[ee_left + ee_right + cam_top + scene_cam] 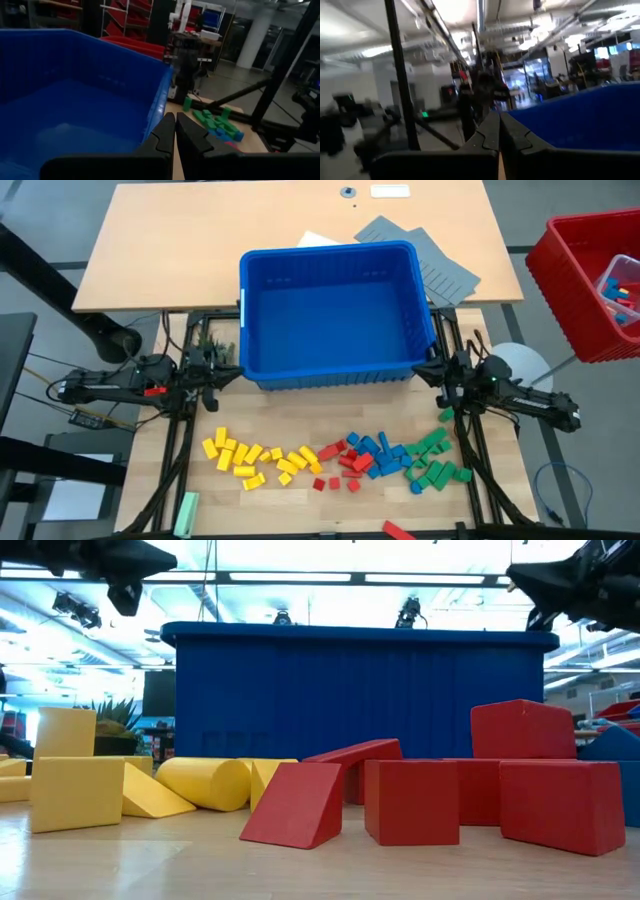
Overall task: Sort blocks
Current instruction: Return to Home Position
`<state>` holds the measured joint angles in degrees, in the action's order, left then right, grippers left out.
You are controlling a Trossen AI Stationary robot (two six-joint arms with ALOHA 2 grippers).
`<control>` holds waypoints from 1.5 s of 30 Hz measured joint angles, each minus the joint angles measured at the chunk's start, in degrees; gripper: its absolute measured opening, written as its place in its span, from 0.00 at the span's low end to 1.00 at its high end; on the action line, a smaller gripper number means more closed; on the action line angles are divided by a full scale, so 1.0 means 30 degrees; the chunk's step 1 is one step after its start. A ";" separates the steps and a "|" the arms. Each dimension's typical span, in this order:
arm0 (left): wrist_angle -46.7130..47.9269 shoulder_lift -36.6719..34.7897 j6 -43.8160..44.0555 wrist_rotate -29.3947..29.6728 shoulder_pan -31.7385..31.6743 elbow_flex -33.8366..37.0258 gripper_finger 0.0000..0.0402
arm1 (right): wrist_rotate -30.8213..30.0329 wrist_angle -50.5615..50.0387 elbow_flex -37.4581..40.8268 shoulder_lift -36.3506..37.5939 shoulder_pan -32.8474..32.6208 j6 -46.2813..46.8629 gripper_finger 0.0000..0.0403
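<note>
Sorting looks nearly done: blue bin (330, 310) is empty. On the near tabletop (300, 510) sit colour clusters, left to right: yellow blocks (250, 460), red blocks (350, 463), blue blocks (378, 452), green blocks (432, 462). Left to do, I'd say: stray red block (398, 530) at the near edge; red and blue clusters touch. Left end effector (232, 372) is at the bin's near-left corner, right end effector (425, 370) near-right, both closed, empty. Blocks are matte soft foam: cubes, red wedge (295, 805), yellow cylinder (205, 783). Bin rigid, walls ribbed. Tabletop pale wood grain.
</note>
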<state>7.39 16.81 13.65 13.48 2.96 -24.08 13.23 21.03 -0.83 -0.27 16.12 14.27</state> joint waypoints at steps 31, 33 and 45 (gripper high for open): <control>-0.5789 -0.3253 -0.1584 -0.2727 0.0015 0.6892 0.06 | 0.1356 -0.2307 -0.0120 0.0058 0.0172 -0.1657 0.00; -0.5798 -0.3253 -0.1877 -0.2727 0.0015 0.6892 0.06 | 0.0609 -0.2453 -0.0064 0.0058 0.0171 -0.1922 0.01; -0.6929 -0.3249 -0.1931 -0.2727 0.0015 0.6892 0.06 | -0.0792 -0.2368 -0.0538 0.0004 0.0015 -0.1006 0.00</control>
<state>-13.39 7.06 7.86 5.30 3.01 -3.40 10.85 13.93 -2.44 -0.26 16.16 11.25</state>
